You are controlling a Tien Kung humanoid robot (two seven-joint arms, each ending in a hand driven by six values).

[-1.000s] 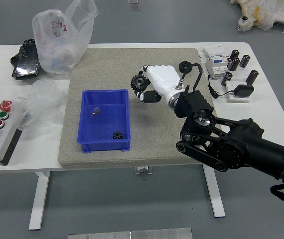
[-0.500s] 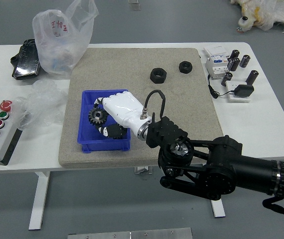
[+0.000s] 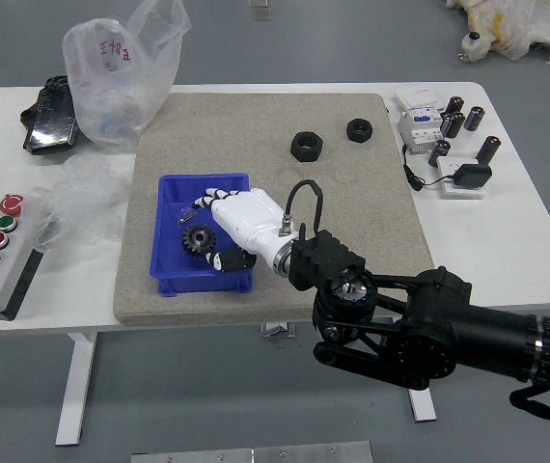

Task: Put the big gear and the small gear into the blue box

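Observation:
My right hand (image 3: 207,230) reaches over the blue box (image 3: 153,274) from the right, its fingers spread around empty space. Just nearer than the fingertips, the big dark gear (image 3: 198,240) lies within the box. The small gear is not visible in this view; the hand covers part of the box's right side. A small silvery item (image 3: 186,215) lies in the box beyond the big gear.
Two black rings (image 3: 306,147) sit on the beige mat (image 3: 371,222). A button panel (image 3: 3,260) and plastic bags (image 3: 125,77) are at the left. Black cylinders (image 3: 487,149) and white devices (image 3: 420,128) stand at the back right.
The right hand has moved left over the box with the big gear, then opened and drawn slightly right. The gear has dropped into the box.

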